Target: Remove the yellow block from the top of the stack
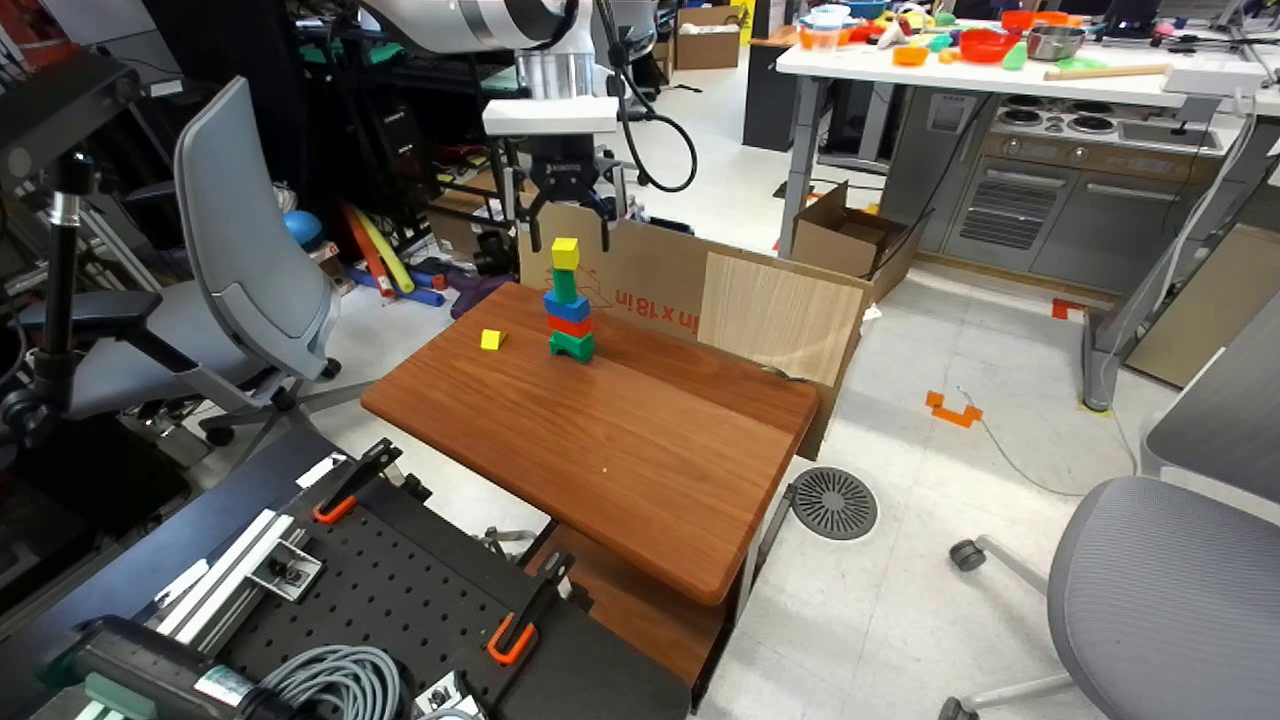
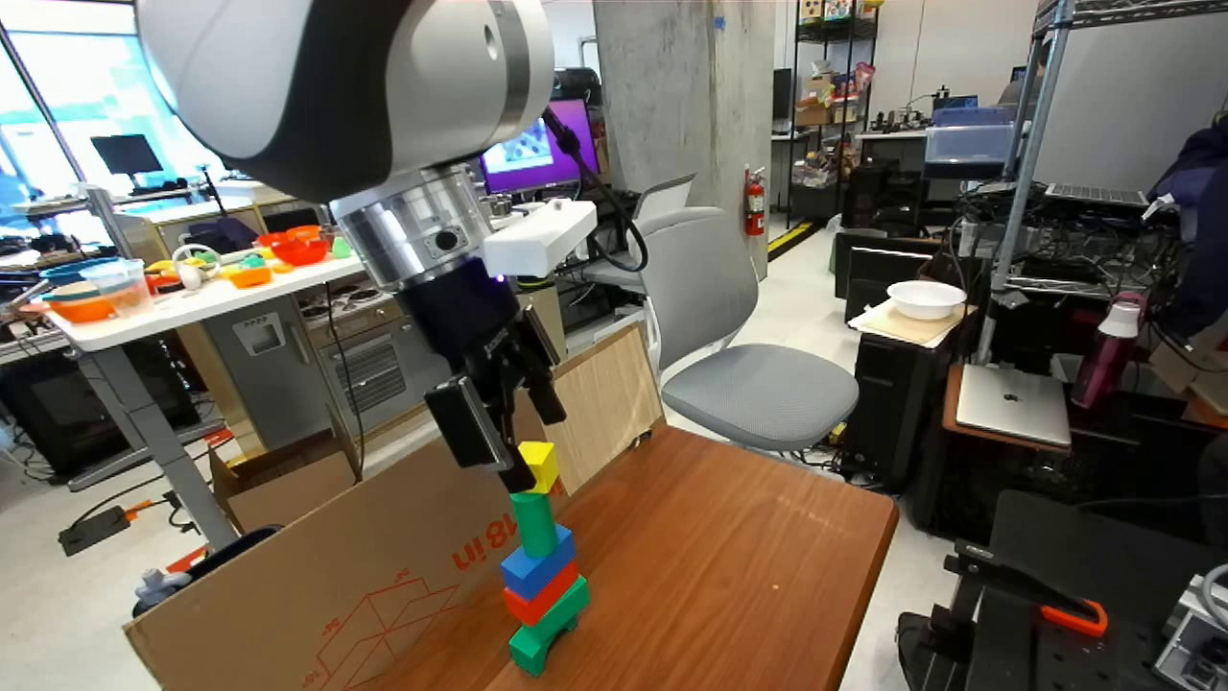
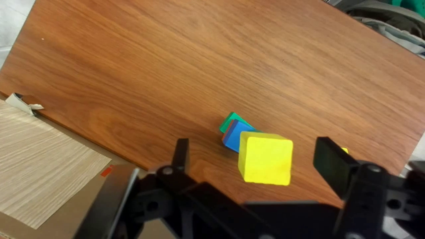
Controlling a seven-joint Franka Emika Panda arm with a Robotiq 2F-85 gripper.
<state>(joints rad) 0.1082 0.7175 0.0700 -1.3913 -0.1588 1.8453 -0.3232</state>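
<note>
In an exterior view, the Robotiq gripper [image 1: 570, 243] points down at the top of the stack [image 1: 568, 308], its fingers [image 1: 535, 237] spread wide; the yellow cube [image 1: 565, 254] sits uppermost on the stack, and a second yellow block [image 1: 491, 340] lies near the stack's base. In an exterior view, a fingertip [image 2: 518, 471] appears right at the cube's edge; contact cannot be told there. In the wrist view, gaps separate the cube from both fingers.

A concrete pillar [image 2: 672, 106] (broad, grey) stands behind a chair [image 2: 705, 288].
</note>
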